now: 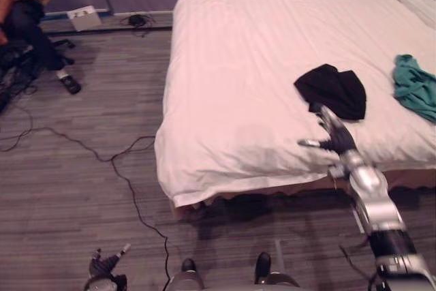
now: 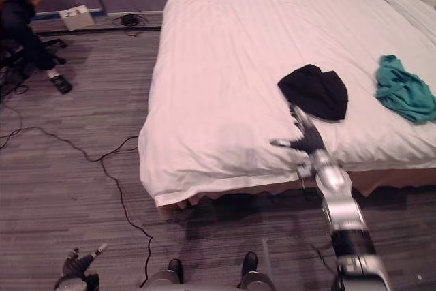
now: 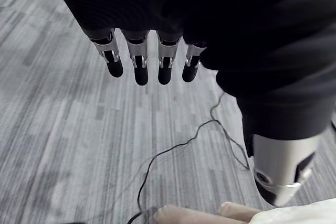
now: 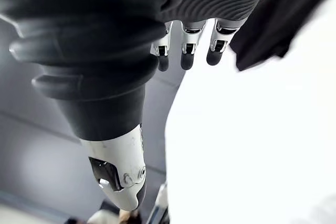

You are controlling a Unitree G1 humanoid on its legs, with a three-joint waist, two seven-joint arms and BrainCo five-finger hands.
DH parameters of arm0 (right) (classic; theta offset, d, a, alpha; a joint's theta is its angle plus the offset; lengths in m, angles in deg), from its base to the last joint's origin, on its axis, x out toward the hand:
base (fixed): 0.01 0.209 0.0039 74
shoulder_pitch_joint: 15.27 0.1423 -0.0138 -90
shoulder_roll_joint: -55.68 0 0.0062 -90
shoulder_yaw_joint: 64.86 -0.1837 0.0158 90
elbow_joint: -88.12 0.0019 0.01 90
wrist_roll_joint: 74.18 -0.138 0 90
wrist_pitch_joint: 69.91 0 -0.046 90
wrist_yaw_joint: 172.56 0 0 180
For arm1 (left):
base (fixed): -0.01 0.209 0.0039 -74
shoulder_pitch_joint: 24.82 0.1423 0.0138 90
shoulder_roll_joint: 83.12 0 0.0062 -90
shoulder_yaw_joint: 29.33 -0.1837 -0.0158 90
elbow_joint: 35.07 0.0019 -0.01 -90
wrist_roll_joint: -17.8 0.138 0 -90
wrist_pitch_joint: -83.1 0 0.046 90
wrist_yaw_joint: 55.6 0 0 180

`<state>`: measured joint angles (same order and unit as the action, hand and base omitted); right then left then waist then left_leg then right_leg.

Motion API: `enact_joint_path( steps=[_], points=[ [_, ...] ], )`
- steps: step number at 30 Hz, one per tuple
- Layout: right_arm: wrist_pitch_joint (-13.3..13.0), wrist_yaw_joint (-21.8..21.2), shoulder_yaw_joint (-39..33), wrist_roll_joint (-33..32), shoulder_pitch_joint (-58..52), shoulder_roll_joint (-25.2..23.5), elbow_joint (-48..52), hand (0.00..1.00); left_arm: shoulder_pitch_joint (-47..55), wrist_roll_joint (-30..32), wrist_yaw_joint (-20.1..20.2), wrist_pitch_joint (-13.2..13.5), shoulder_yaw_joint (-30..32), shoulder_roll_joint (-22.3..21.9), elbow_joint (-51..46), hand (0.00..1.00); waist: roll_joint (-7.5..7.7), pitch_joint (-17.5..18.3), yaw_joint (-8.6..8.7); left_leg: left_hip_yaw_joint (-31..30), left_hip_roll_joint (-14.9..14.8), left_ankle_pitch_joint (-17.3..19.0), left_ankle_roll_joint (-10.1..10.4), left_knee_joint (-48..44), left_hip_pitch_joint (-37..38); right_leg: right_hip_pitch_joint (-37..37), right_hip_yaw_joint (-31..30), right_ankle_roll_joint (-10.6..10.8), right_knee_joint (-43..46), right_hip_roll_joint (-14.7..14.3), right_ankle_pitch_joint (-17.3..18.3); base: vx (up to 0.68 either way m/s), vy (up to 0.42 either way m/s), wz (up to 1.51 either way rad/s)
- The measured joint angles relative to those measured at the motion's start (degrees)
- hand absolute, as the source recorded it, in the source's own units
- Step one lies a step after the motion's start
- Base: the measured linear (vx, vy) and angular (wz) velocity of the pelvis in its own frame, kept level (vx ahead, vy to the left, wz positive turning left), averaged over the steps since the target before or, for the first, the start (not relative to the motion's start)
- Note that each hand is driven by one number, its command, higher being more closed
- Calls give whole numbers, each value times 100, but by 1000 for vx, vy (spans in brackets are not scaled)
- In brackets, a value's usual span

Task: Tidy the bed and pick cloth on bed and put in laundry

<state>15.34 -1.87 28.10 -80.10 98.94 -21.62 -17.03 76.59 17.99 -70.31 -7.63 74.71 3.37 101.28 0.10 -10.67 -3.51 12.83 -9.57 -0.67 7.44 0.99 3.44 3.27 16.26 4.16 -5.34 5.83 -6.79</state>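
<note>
A black cloth (image 1: 332, 90) lies crumpled on the white bed (image 1: 238, 66), toward its near right part; it shows too as the black cloth (image 4: 273, 19) just past my right fingers. A teal cloth (image 1: 414, 86) lies farther right, by the bed's right edge. My right hand (image 1: 334, 134) reaches over the bed's front edge with straight fingers and thumb spread, just short of the black cloth and holding nothing. My left hand (image 1: 102, 267) hangs low over the floor at the lower left, its fingers (image 3: 139, 61) straight and empty.
Grey carpet surrounds the bed. A black cable (image 1: 122, 175) snakes across the floor left of the bed. A seated person's legs and shoe (image 1: 68, 83) are at the far left. A white box (image 1: 85, 17) and a power strip (image 1: 138, 20) lie by the back wall.
</note>
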Motion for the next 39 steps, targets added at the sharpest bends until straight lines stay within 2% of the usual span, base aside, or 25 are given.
enact_joint_path(
  steps=[2, 4, 5, 8, 9, 11, 12, 14, 16, 17, 19, 21, 22, 24, 25, 28, 29, 30, 31, 32, 34, 35, 36, 38, 39],
  points=[
    [143, -182, 378, -113, 824, -18, -338, 100, -31, -80, 112, 13, -10, -65, 150, 0, 73, -48, -159, -116, 11, -44, -8, -13, -100, -17, 104, -25, 4, 21, -21, -55, 12, 27],
    [196, -246, 739, -259, 1573, -50, -674, 100, -145, -91, 170, 69, -17, -64, 153, 0, 163, -186, -245, -193, -1, -88, -14, -59, -265, -135, 155, -88, 32, 29, -66, -68, 2, 21],
    [215, -331, 926, -325, 2151, -128, -919, 100, -302, -145, 218, 138, -32, -63, 154, 0, 204, -372, -389, -244, -25, -89, -14, -201, -490, -310, 191, -106, 108, 29, -80, -75, -9, 22],
    [261, -345, 1220, -558, 3152, -323, -1126, 100, -873, -252, 227, 224, -127, -79, 142, 0, 164, -979, -552, -455, -26, -209, -20, -438, -953, -756, 335, -157, 456, 62, -51, -85, -2, 29],
    [270, -339, 1362, -641, 3421, -395, -1137, 100, -1063, -316, 214, 259, -158, -75, 126, 0, 145, -1148, -561, -509, -15, -267, -59, -497, -1152, -956, 386, -171, 596, 98, -38, -152, 19, 28],
    [297, -337, 1572, -713, 3705, -488, -1167, 100, -1358, -425, 201, 301, -358, -87, 117, 0, 97, -1317, -646, -555, 28, -338, -94, -544, -1495, -1337, 403, -180, 788, 173, -28, -92, 37, 22],
    [390, -332, 1626, -785, 3743, -559, -1175, 100, -1586, -456, 187, 330, -608, -156, 106, 0, 13, -1371, -703, -620, 99, -379, -145, -581, -1800, -1664, 444, -180, 989, 273, 18, -48, 58, 26],
    [555, -323, 1641, -934, 3746, -660, -1208, 100, -1788, -478, 173, 340, -840, -253, 108, 0, -88, -1444, -708, -700, 202, -415, -193, -659, -2082, -1999, 497, -153, 1330, 442, 138, -44, 83, 37],
    [925, -205, 1785, -938, 3748, -771, -1413, 100, -2174, -475, 35, 340, -1314, -398, 145, 0, -290, -1552, -736, -820, 385, -412, -228, -989, -2670, -2677, 559, -139, 2063, 779, 416, -69, 86, 44],
    [964, -194, 1790, -939, 3748, -784, -1429, 100, -2199, -476, 16, 338, -1346, -405, 147, 0, -304, -1560, -746, -826, 397, -408, -235, -1011, -2712, -2723, 560, -137, 2110, 800, 438, -61, 49, 33],
    [1342, -7, 1784, -993, 3722, -888, -1803, 100, -2558, -476, -104, 323, -1641, -536, 145, 0, -544, -1684, -850, -924, 487, -386, -265, -1278, -3149, -3173, 573, -149, 2576, 983, 613, -74, 16, 30],
    [1539, 93, 1779, -1046, 3650, -949, -2088, 100, -2679, -476, -166, 273, -1742, -613, 129, 0, -698, -1759, -869, -986, 543, -373, -282, -1403, -3377, -3440, 581, -157, 2889, 1107, 753, -96, -3, 29],
    [1620, 168, 1753, -1274, 3503, -1020, -2382, 100, -2717, -476, -186, 219, -1747, -680, 80, 0, -809, -1812, -913, -1000, 585, -366, -293, -1458, -3555, -3697, 575, -180, 3182, 1225, 885, -97, -19, 25],
    [1645, 160, 1716, -1817, 3290, -1022, -2951, 100, -2726, -477, -186, 198, -1741, -753, 61, 0, -928, -1866, -984, -961, 589, -350, -320, -1520, -3752, -3964, 564, -189, 3441, 1313, 1010, -90, -54, 23],
    [1613, 173, 1708, -2025, 3175, -980, -3302, 100, -2708, -477, -187, 216, -1713, -794, -16, 0, -983, -1879, -985, -886, 564, -365, -339, -1521, -3872, -4094, 575, -209, 3589, 1376, 1086, -69, -65, 31],
    [1415, 172, 1696, -2667, 3020, -737, -3916, 100, -2704, -477, -193, 366, -1660, -889, -179, 0, -983, -1879, -979, -718, 517, -493, -348, -1513, -4032, -4341, 599, -242, 3898, 1501, 1228, -29, -67, 31],
    [1289, 146, 1516, -2919, 3020, -594, -4091, 100, -2671, -477, -192, 450, -1624, -968, -279, 0, -983, -1879, -973, -708, 519, -524, -320, -1513, -4035, -4369, 601, -259, 3951, 1525, 1251, -19, -59, 3],
    [1061, 4, 1288, -2970, 3023, -439, -4072, 100, -2579, -486, -186, 593, -1609, -1021, -407, 0, -983, -1879, -943, -673, 497, -550, -341, -1503, -3996, -4354, 590, -263, 3958, 1526, 1254, -12, -60, -4],
    [940, -94, 1205, -2957, 3028, -356, -4037, 100, -2544, -491, -178, 655, -1609, -1034, -439, 0, -983, -1879, -907, -639, 475, -551, -341, -1485, -3950, -4337, 571, -263, 3957, 1527, 1254, 12, -67, -17],
    [535, -562, 1114, -2684, 3038, -254, -3912, 100, -2359, -569, -134, 806, -1555, -1020, -542, 0, -982, -1879, -737, -569, 469, -551, -341, -1407, -3759, -4203, 537, -262, 3915, 1519, 1254, 30, -59, -17],
    [379, -874, 1189, -2450, 2978, -197, -3717, 100, -2237, -629, -71, 849, -1536, -980, -526, 0, -981, -1879, -599, -486, 449, -555, -338, -1306, -3525, -4029, 527, -260, 3835, 1493, 1253, 45, -50, -22],
    [271, -1189, 1349, -2312, 2855, -176, -3454, 100, -2138, -630, -9, 868, -1483, -972, -525, 0, -979, -1878, -495, -425, 423, -551, -335, -1232, -3308, -3848, 510, -250, 3735, 1441, 1247, 66, -58, -51],
    [75, -1761, 1641, -2150, 2409, -190, -2564, 100, -2013, -630, 84, 883, -1347, -950, -507, 0, -953, -1866, -375, -288, 343, -534, -314, -1090, -2908, -3530, 431, -228, 3553, 1306, 1231, 92, -77, -67],
    [21, -2337, 2026, -2100, 1878, -255, -1425, 100, -1984, -632, 135, 886, -1327, -846, -403, 0, -915, -1858, -285, -157, 241, -442, -246, -1069, -2550, -3208, 364, -226, 3384, 1154, 1228, 89, -66, -64],
    [244, -2805, 2367, -2097, 1480, -466, -536, 100, -1972, -636, 235, 858, -1323, -641, -257, 0, -809, -1829, -110, -107, 139, -376, -176, -1045, -2270, -2911, 345, -242, 3209, 972, 1216, 103, -70, -59]
  ],
)
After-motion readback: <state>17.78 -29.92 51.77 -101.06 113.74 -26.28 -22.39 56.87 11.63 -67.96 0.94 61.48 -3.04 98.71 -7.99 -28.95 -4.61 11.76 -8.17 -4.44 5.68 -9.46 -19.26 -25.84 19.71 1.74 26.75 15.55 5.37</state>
